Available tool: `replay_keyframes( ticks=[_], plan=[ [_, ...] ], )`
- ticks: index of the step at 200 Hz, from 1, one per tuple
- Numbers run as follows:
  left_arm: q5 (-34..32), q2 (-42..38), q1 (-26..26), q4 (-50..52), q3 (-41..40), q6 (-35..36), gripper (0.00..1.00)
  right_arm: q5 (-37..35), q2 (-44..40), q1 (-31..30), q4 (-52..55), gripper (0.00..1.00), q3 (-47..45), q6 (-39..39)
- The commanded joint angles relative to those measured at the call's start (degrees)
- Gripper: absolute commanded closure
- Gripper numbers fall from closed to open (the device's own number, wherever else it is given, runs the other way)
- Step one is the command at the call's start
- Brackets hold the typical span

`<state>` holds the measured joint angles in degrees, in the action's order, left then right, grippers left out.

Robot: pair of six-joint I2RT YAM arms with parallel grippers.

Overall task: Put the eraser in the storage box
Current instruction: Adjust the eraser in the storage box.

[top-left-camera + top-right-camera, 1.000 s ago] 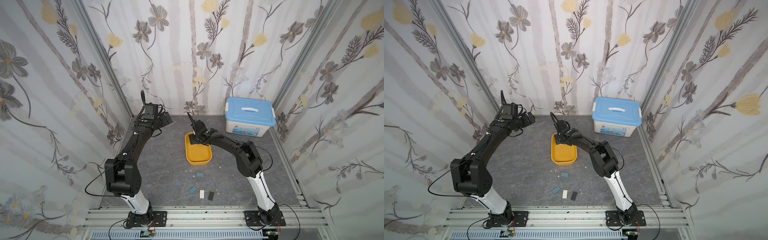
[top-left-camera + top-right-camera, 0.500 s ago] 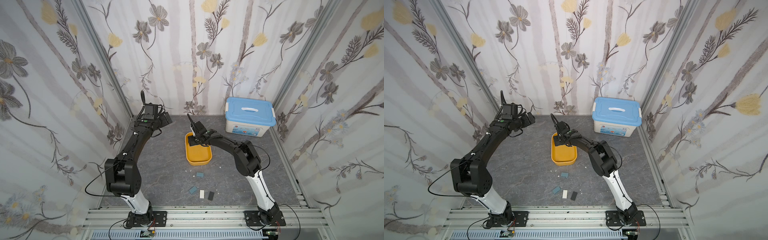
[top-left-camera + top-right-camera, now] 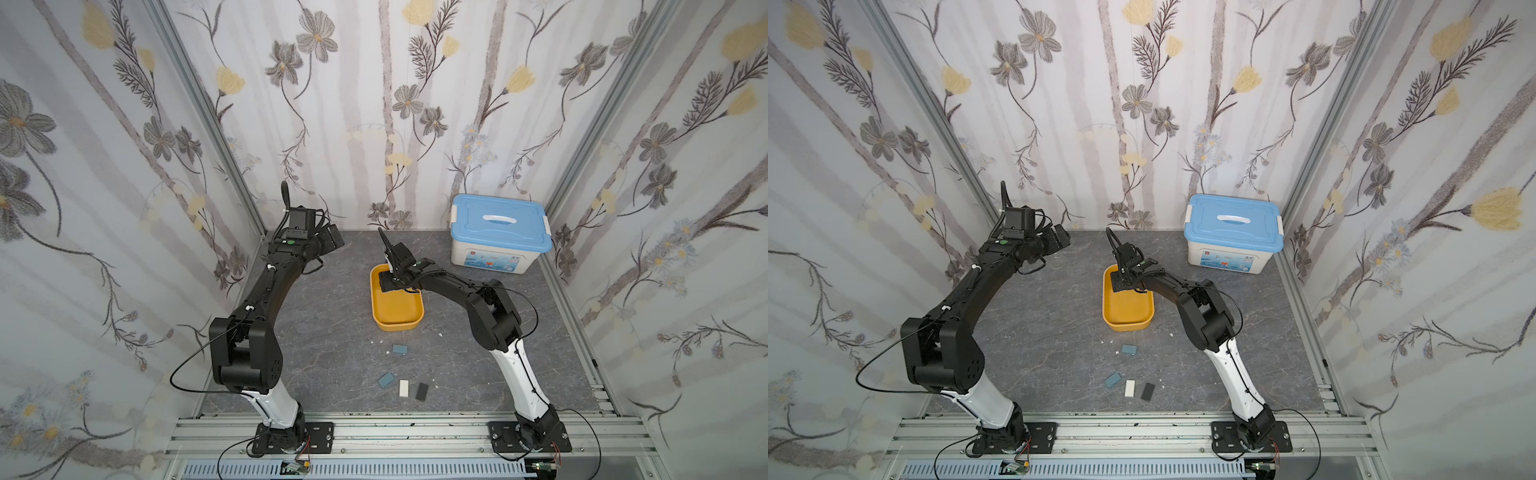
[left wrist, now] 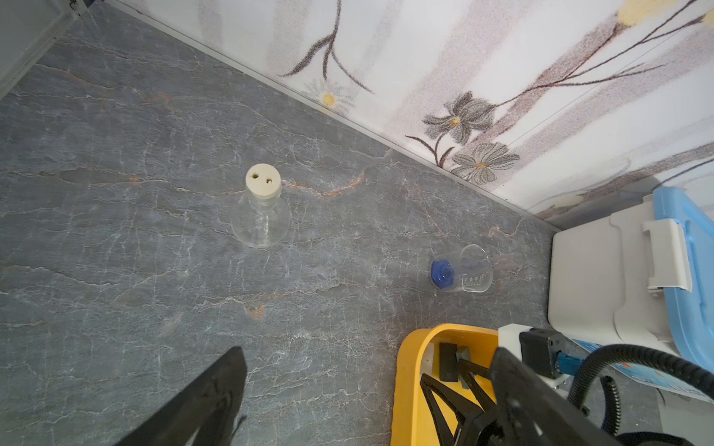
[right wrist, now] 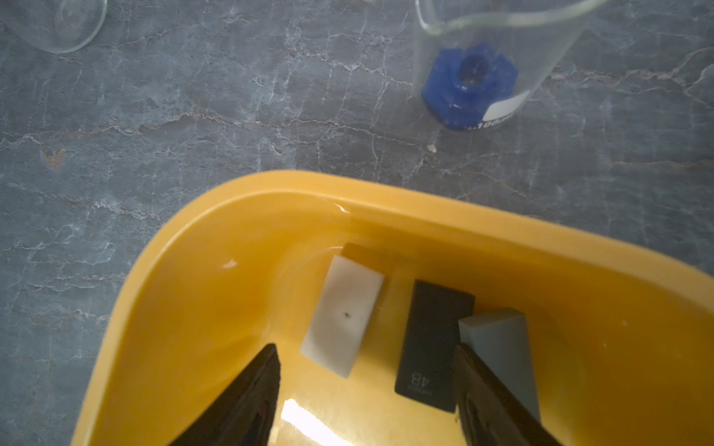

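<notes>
The yellow storage box [image 3: 397,309] [image 3: 1128,309] sits mid-table. My right gripper [image 5: 366,349] [image 3: 388,284] reaches into its far end, open, with nothing between the fingers. Under it lie a white eraser [image 5: 344,314] and a black eraser [image 5: 434,343]. A grey-blue eraser [image 5: 498,340] stands on edge against the outer side of one finger. On the table nearer the front are two teal erasers [image 3: 400,349] [image 3: 385,379], a white one [image 3: 403,388] and a black one [image 3: 422,391]. My left gripper [image 4: 367,353] [image 3: 334,241] hangs open at the back left, holding nothing.
A white box with a blue lid [image 3: 498,232] stands at the back right. Beyond the storage box are a corked glass flask [image 4: 262,212] and a clear beaker on a blue base [image 4: 461,270] [image 5: 475,77]. White crumbs dot the table near the loose erasers.
The right gripper's jaws have spread slightly inside the storage box. The right arm has shifted slightly; the left arm has not visibly shifted.
</notes>
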<state>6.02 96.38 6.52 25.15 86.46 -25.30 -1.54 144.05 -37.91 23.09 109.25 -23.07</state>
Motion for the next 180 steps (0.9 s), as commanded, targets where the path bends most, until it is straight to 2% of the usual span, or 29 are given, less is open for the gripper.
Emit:
replay_keyframes(
  ticks=[1, 127, 162, 180],
  plan=[
    [0.0, -0.1, -0.1, -1.1, 0.0, 0.2, 0.0, -1.1, 0.1, 0.2, -0.8, 0.28, 0.5, -0.7],
    [0.0, -0.1, -0.2, -1.0, -0.5, 0.3, 0.0, -1.2, 0.8, 0.2, 2.1, 0.26, 2.1, -1.2],
    [0.3, -0.1, -0.2, -1.1, -0.4, 0.3, 0.0, -0.8, -3.9, -1.5, -1.5, 0.26, -2.1, 1.1],
    [0.3, -0.3, -0.3, -0.9, -0.4, 0.3, 0.0, -2.1, -9.6, -3.5, -6.1, 0.26, -8.5, 4.3]
  ],
)
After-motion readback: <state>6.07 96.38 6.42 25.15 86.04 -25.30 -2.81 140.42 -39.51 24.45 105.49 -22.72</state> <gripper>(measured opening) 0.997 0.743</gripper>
